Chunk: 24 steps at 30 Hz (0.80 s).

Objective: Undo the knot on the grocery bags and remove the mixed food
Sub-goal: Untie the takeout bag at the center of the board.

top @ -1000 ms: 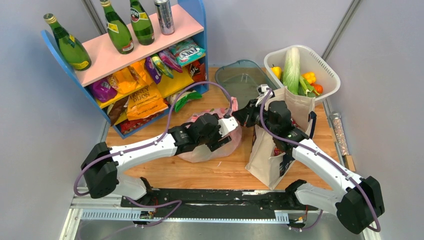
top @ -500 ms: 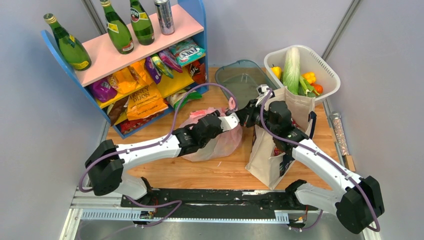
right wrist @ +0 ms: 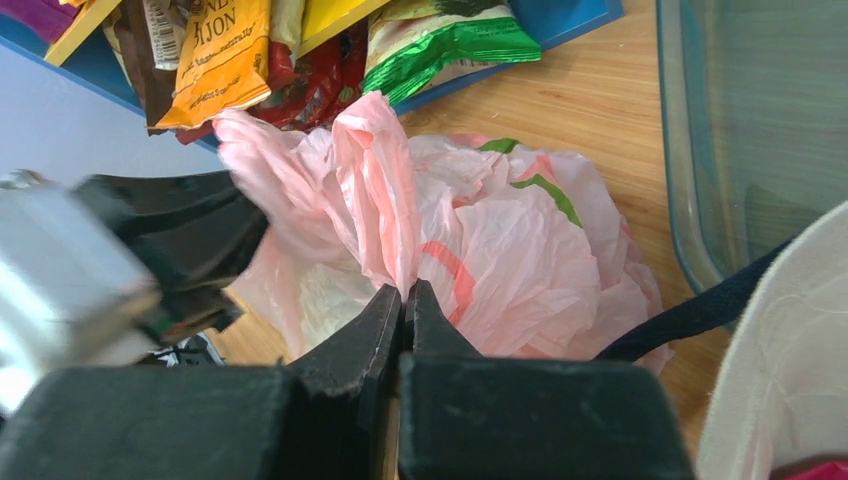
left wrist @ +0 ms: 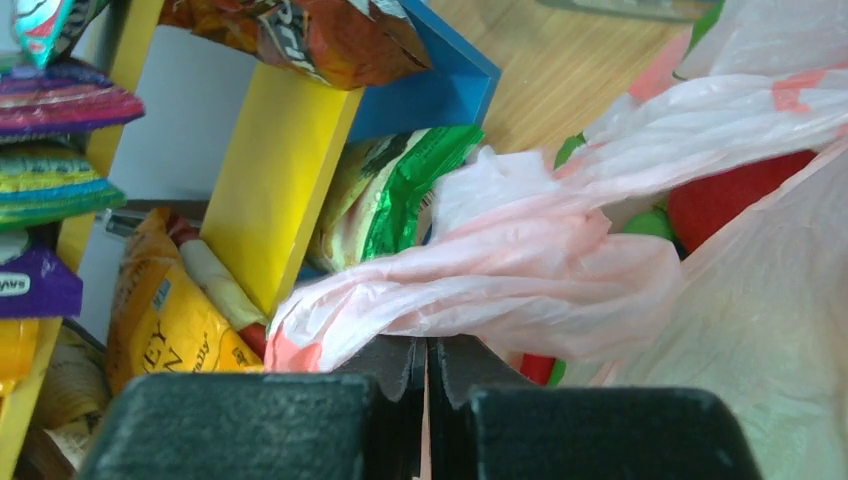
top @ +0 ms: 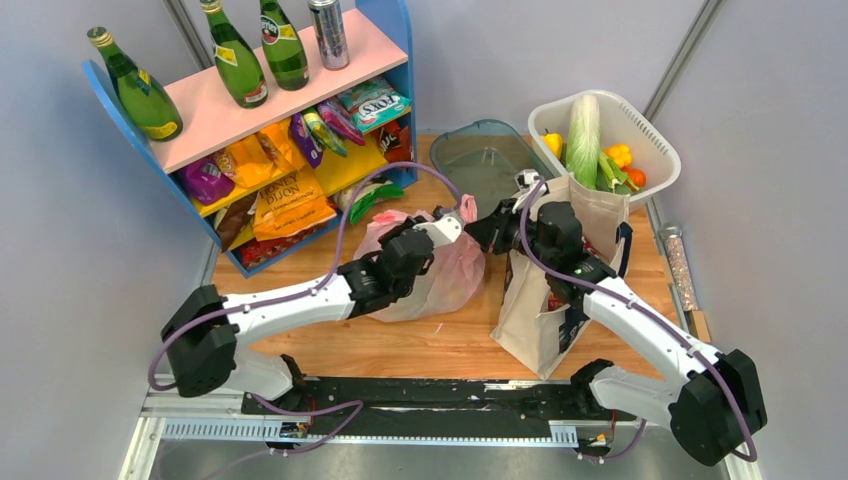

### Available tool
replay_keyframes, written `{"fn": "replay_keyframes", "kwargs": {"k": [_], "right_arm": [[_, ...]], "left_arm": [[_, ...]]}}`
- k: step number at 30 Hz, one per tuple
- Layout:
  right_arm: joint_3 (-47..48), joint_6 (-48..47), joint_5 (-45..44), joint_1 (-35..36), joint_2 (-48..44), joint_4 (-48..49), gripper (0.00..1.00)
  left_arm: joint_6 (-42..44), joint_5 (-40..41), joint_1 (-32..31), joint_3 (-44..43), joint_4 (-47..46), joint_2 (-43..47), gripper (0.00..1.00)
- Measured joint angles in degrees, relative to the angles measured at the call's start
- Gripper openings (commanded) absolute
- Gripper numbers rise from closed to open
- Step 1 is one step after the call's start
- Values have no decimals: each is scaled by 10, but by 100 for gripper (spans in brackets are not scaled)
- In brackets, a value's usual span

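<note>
The knot (top: pixel 458 212) sits at the top of the pink plastic bag (top: pixel 445 280), at the centre of the top view. The bag lies on the wooden table (top: pixel 420 345), between the blue shelf unit (top: pixel 330 85) and the cream canvas tote (top: pixel 530 310). The knot's twisted band runs left to right in that view, directly between the two grippers. The left gripper (left wrist: pixel 427 352) holds its left end and the right gripper (right wrist: pixel 405 298) its right end, so neither arm is nearer. In the left wrist view the band crosses the frame from lower left to right, square across the fingertips. The fingers are together, with a sliver of pink film pinched between them. In the right wrist view the fingers are likewise clamped at the base of an upright pink handle flap. Any loosening pull must therefore run along this left-right line. The mixed food (left wrist: pixel 745 190) shows red and green through the film and remains inside the bag. Compared with a second ago, the left gripper has shifted towards the upper left of the top view, away from the right gripper. The film is drawn out between them, and the right arm holds its place.
</note>
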<state>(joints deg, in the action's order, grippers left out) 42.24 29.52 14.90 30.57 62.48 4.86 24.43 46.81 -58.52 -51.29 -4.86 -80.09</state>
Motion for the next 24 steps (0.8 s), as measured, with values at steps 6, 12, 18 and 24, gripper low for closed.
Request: {"fn": "replay_keyframes", "kwargs": {"k": [6,12,18,24], "right_arm": [[0,0,-21,-21,-1,-8,0],[0,-3,-46,-43,-9,-20,0],[10,-24,-80,-45,-9,-39,0],[35,-53,-113,-51,-9,-57,0]], "left_arm": [[-92,-32,9,12,63,122,0],[-196,-91,66,44,116,261,0],[-275,-141,105,72,180,342,0],[-305,-178,111,74,220,381,0]]}}
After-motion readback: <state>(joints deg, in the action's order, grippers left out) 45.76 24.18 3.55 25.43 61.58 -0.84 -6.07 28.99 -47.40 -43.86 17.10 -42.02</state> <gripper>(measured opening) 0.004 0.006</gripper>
